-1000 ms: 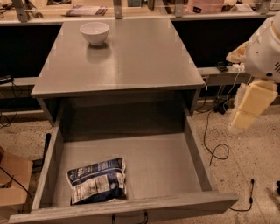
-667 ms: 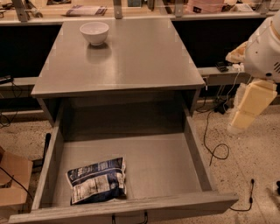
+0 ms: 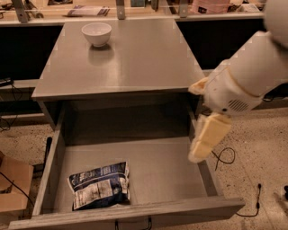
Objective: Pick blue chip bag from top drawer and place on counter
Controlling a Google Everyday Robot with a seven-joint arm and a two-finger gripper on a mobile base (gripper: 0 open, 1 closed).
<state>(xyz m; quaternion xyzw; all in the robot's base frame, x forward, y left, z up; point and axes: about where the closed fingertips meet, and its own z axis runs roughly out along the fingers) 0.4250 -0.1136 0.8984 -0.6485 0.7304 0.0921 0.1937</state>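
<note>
Top drawer (image 3: 180, 210) pulled fully open below the counter (image 3: 139, 63). Only one item inside: blue chip bag (image 3: 100, 185), lying flat on the drawer bottom in the front-left corner, label panel facing up, lower edge close against the front panel, left edge near the left wall. Rest of the drawer bottom is bare grey wood.

Gripper (image 3: 204, 139) hangs at the right side of the drawer, over the right wall near the back, pointing down and slightly left. It is well apart from the bag and touches nothing visible. It is released; it holds nothing that can be seen. White arm (image 3: 252, 72) comes in from the upper right.

White bowl (image 3: 96, 33) sits upright at the back-left of the counter; its inside cannot be seen clearly. Cluttered shelf (image 3: 135, 12) runs behind the counter. Cardboard box (image 3: 13, 184) on the floor to the left, cable (image 3: 223, 158) on the floor to the right.
</note>
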